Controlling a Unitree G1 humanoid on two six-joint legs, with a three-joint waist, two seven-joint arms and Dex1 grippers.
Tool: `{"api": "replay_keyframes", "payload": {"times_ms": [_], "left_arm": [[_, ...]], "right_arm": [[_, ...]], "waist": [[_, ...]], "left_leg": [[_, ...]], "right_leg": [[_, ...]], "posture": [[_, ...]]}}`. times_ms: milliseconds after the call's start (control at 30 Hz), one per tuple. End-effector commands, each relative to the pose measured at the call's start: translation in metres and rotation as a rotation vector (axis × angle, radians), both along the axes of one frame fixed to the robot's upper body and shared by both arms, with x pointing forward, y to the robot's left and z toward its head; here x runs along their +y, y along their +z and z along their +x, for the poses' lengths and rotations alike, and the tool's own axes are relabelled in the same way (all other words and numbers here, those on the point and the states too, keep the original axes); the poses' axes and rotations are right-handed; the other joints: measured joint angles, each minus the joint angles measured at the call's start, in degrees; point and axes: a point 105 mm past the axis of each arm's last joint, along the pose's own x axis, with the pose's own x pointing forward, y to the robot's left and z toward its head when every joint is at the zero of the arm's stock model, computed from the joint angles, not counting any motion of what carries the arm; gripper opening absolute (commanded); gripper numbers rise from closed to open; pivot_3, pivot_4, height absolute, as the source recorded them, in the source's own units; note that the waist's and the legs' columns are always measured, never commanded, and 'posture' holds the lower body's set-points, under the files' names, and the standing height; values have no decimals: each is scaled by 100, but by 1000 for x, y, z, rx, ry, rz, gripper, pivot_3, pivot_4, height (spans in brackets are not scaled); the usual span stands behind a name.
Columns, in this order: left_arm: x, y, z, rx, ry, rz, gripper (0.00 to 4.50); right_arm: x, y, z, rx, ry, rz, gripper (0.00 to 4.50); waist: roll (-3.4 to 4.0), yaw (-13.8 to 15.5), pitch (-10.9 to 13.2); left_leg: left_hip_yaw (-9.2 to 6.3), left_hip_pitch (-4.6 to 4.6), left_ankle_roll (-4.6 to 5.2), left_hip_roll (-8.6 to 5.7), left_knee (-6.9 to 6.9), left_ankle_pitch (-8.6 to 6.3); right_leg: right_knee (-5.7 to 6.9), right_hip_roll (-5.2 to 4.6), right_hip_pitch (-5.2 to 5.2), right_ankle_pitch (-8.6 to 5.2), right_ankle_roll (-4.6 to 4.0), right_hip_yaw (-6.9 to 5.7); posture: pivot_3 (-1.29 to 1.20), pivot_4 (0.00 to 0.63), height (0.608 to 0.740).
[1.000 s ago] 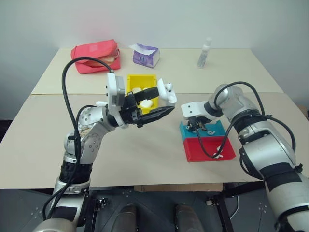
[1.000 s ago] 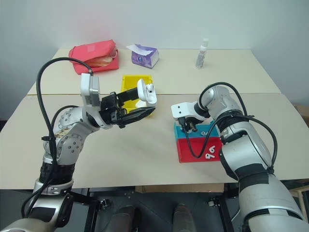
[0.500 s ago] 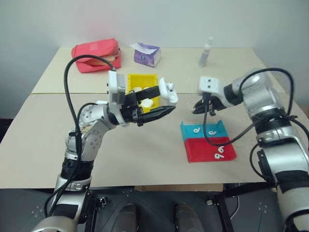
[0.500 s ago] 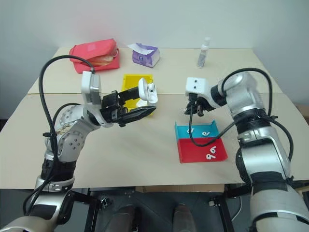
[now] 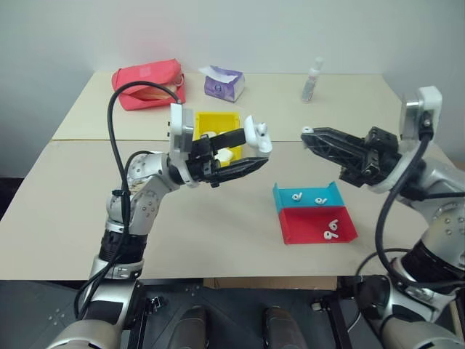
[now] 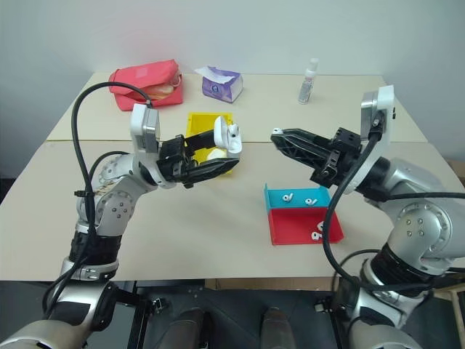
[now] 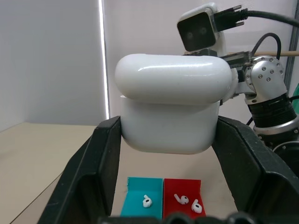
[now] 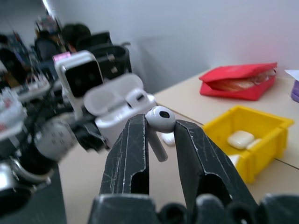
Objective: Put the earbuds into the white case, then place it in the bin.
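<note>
My left gripper (image 5: pixel 253 147) is shut on the white case (image 5: pixel 256 135) and holds it above the table in front of the yellow bin (image 5: pixel 211 116). The case (image 8: pixel 122 106) has its lid open, and one earbud (image 8: pixel 136 98) sits inside. My right gripper (image 5: pixel 308 133) points at the case from the right, a short gap away, shut on an earbud (image 8: pixel 159 122). Two earbuds (image 5: pixel 296 195) lie in the teal tray (image 5: pixel 278 200). Two more (image 5: pixel 331 230) lie in the red tray (image 5: pixel 301 231). White cases (image 8: pixel 240 138) lie in the bin.
A red pouch (image 5: pixel 145 76), a purple tissue pack (image 5: pixel 223 82) and a small clear bottle (image 5: pixel 311 80) stand along the far side of the table. The two trays lie one behind the other below my right gripper, toward the front right.
My right gripper has lifted out of the teal tray with an earbud, swung up and back, and turned to point at the case. The left gripper has kept still with the case.
</note>
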Motion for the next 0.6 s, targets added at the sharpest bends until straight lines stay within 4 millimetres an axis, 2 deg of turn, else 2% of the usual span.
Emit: {"api": "replay_keyframes", "payload": {"times_ms": [33, 167, 333, 600], "left_arm": [[-4, 10, -4, -35, -29, -12, 2768], [-7, 10, -6, -35, -44, -15, 2768], [-8, 11, -7, -36, -52, -14, 2768], [-9, 13, -5, -43, -54, -17, 2768]], "right_arm": [[9, 6, -12, -20, 6, 23, 633], [18, 7, -14, -7, 9, 78, 633], [20, 10, -12, -4, 2, 112, 633], [25, 3, -11, 18, -8, 85, 633]], "waist": [[0, -2, 0], [0, 2, 0], [0, -11, 0], [0, -19, 0]], "left_leg": [[-2, -3, 0, -1, 0, 0], [-4, -10, 4, -3, 1, -2], [-5, -6, 4, -3, 1, -2], [-5, -7, 4, -4, 0, -2]], "right_leg": [[2, 0, 0, 0, 0, -2], [1, 0, 0, 0, 1, -4], [0, 0, 0, 0, 0, -4], [-1, 0, 1, 0, 1, -3]], "posture": [[0, 150, 740], [0, 150, 740], [0, 150, 740], [0, 150, 740]]}}
